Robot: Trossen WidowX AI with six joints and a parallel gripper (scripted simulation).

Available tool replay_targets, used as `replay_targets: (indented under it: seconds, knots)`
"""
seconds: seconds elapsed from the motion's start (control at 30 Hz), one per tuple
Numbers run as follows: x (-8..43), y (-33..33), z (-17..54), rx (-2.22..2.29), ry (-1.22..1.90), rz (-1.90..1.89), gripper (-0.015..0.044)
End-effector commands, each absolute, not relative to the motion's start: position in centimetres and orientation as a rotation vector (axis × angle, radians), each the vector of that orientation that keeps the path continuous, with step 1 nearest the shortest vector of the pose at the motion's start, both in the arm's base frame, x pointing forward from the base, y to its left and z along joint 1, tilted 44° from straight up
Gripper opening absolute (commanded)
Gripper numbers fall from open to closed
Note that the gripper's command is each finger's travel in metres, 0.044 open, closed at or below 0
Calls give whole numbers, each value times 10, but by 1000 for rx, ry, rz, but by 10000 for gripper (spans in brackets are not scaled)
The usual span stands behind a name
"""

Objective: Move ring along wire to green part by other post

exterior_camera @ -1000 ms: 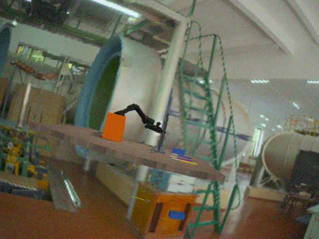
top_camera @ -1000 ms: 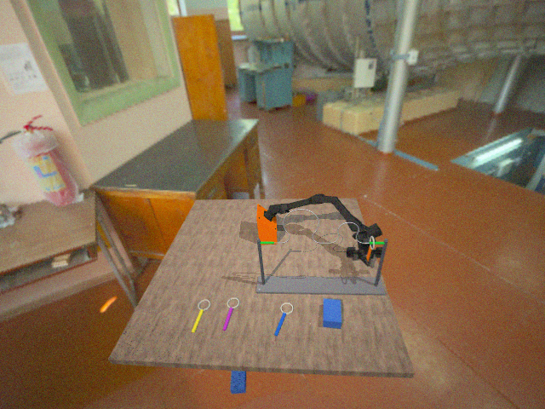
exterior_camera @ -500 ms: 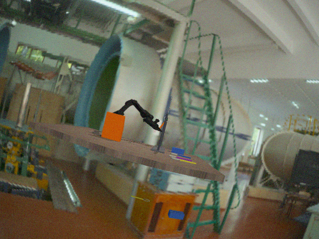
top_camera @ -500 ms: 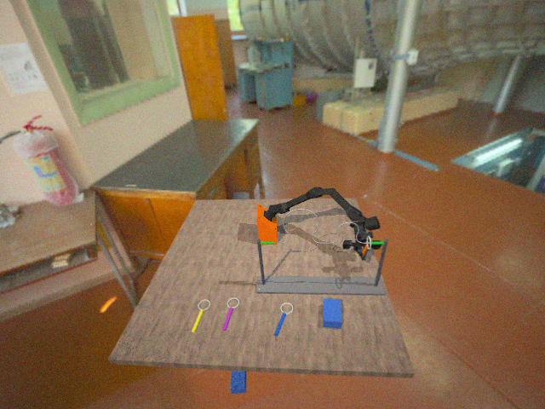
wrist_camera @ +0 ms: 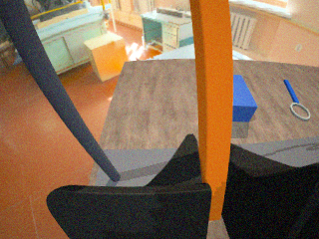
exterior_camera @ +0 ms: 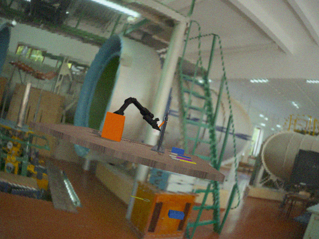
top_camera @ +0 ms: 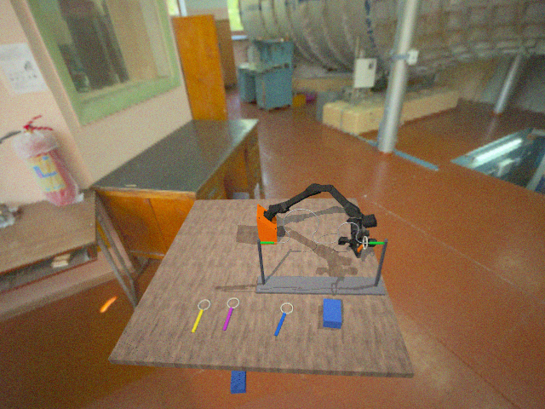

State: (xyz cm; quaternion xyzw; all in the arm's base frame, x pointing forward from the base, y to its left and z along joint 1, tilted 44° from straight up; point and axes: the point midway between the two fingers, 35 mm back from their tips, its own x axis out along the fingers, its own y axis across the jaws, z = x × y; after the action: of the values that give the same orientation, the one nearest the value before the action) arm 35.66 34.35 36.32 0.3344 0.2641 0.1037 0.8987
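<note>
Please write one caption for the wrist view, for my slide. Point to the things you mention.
The tool [wrist_camera: 195, 139] grips the orange handle [wrist_camera: 214, 90], with a blue block [wrist_camera: 242, 100] beyond.

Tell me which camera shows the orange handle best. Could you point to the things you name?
The wrist view: the orange handle [top_camera: 360, 248] [exterior_camera: 161, 124] [wrist_camera: 215, 100] looms large between the pincer's fingers. The top view shows a short piece beside its ring; the exterior view, a thin slanted stick.

From here, the wooden table [top_camera: 175, 343] [exterior_camera: 84, 144] [wrist_camera: 155, 100] carries a grey base [top_camera: 321, 285] [exterior_camera: 154, 148] [wrist_camera: 150, 161], a blue block [top_camera: 332, 313] [exterior_camera: 177, 150] [wrist_camera: 243, 100] and three ringed sticks.
</note>
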Motion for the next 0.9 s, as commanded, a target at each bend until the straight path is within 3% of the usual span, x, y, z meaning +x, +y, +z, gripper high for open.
replay_targets:
  seconds: [0.0,0.87]
  knots:
    - [356,337,355,647,553,203,-150]
    - [359,262,320,141,556,81,-150]
